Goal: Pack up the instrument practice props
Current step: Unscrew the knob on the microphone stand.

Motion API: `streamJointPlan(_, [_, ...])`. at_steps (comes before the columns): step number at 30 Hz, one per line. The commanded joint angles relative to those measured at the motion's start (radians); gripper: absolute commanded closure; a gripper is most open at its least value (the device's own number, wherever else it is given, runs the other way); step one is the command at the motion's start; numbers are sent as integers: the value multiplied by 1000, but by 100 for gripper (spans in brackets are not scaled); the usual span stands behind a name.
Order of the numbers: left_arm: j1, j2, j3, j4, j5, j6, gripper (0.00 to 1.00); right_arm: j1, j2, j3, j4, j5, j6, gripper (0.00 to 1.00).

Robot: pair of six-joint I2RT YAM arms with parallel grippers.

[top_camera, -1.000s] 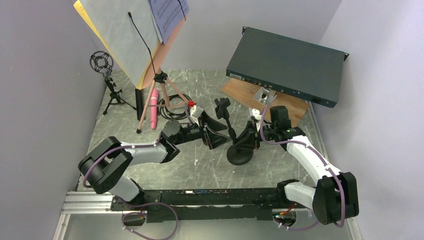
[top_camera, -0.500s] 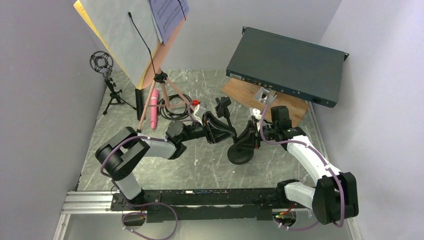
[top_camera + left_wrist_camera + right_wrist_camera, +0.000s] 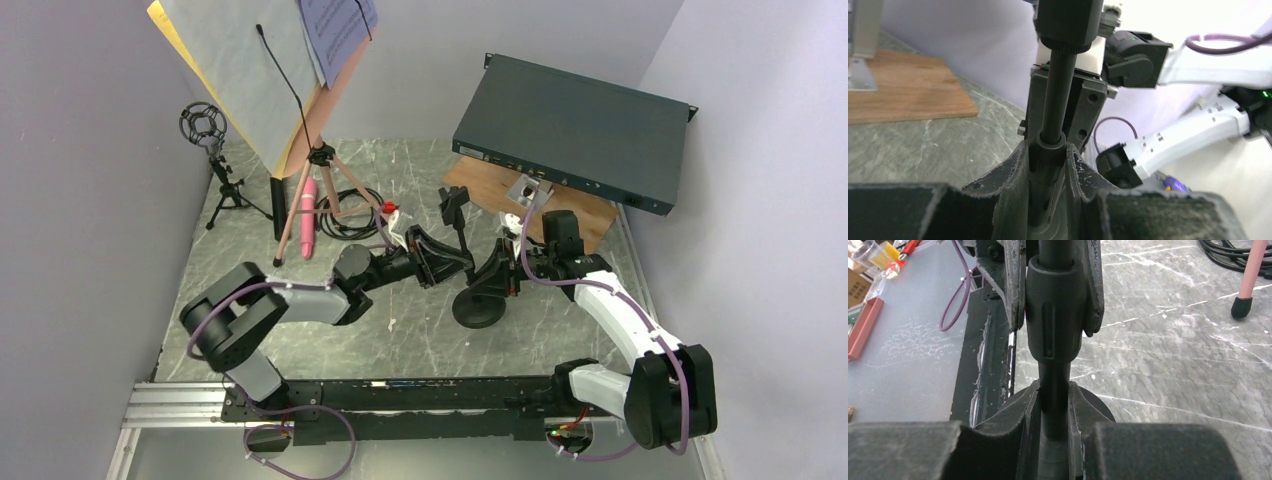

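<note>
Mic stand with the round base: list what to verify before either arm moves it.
1. Right gripper closed on the mic stand pole, just above its round base: ok.
2. Left gripper closed on the collar higher up the pole: ok.
3. Base resting on the table or lifted: cannot tell.
4. Clip at the top looks empty: ok.
5. Pink tripod leg clear of the stand: ok.

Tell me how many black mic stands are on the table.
2. A tripod stand is at the far left; a round-based stand is in the middle, clamped by the left gripper and right gripper. Others may be hidden.
</note>
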Motion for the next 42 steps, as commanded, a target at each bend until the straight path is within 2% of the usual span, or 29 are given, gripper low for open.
streamJointPlan(1, [-102,-167,1,-277,-332,31,100,3,-13,15,147,12,51,100])
streamJointPlan(4, [-200,-267,67,-655,-624,25,100,3,-11,9,184,54,101,100])
streamJointPlan(7, [-249,-300,186,-986,-813,-61,100,2,-9,3,220,98,143,100])
streamJointPlan(14, [-312,-243,374,-1296,-995,-170,100,2,-9,-8,270,172,200,100])
streamJointPlan(19, [-401,-193,533,-1534,-1227,-187,100,1,-3,-13,297,220,237,100])
streamJointPlan(26, [-436,-174,539,-1476,-1234,-79,100,-2,-6,-9,302,226,252,100])
streamJointPlan(31, [-436,-257,460,-1411,-1174,36,97,-9,-9,-7,302,216,256,100])
streamJointPlan(33, [-436,-303,396,-1306,-1115,104,62,-9,-8,-7,302,208,255,100])
streamJointPlan(38, [-435,-404,267,-1156,-911,270,15,-9,-10,-6,295,191,247,100])
streamJointPlan(40, [-435,-441,223,-1118,-827,330,4,-9,-9,-3,290,185,240,100])
streamJointPlan(42, [-433,-482,178,-1075,-742,395,2,-12,-9,-1,277,173,223,100])
